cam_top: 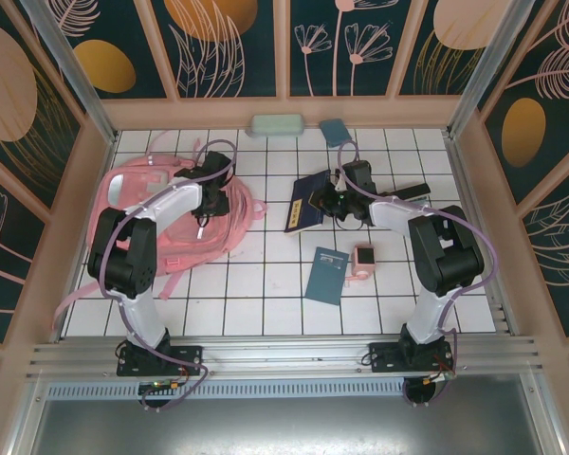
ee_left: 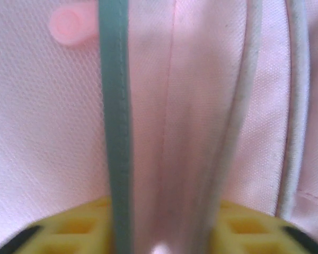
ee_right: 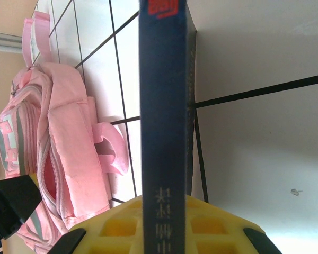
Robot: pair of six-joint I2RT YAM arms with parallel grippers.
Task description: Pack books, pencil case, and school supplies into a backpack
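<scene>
Hands work apart. The right hand (cam_top: pixel 324 201), forearm stretched toward the left, is clenched on a navy book (cam_top: pixel 303 201) on the counter (cam_top: pixel 266 284), at 3 o'clock of the pink backpack (cam_top: pixel 152 204). Its wrist view shows the book edge-on, with a red mark at the tip. The left hand (cam_top: pixel 205 210) pinches a backpack fold, a grey-green strip (ee_left: pixel 116 132) running between its fingers (ee_left: pixel 69 233) in close-up.

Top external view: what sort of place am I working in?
Probably a purpose-built robot test cell, not a real room: a white tabletop with a black grid, dark teal wall panels printed with leaves and flowers closing it in, and an aluminium rail at the near edge.
</scene>
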